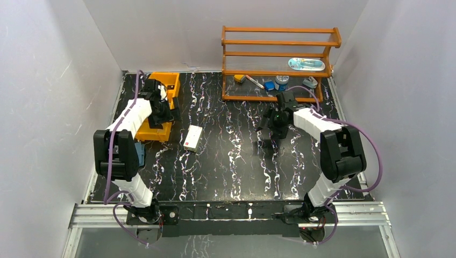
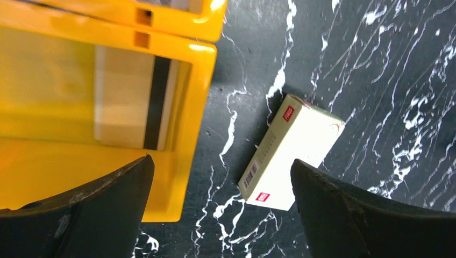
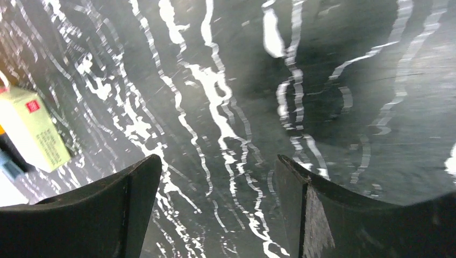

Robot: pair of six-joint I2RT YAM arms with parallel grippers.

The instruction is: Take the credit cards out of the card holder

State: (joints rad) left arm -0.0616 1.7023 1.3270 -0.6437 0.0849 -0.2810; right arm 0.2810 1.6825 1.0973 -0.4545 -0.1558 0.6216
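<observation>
Left fingers [image 2: 121,191] spread wide and empty, credit card [image 2: 126,102] flat in orange tray [image 2: 201,113] just ahead, white box [image 2: 290,153] beside tray, right fingers [image 3: 134,185] apart above desk [image 3: 322,80].

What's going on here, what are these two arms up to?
Both hands are open and empty. The left hand hovers over the rim of an orange tray; a card with a dark stripe lies in one compartment, and a white box sits on the table beside it. The right hand hangs over bare table.
</observation>
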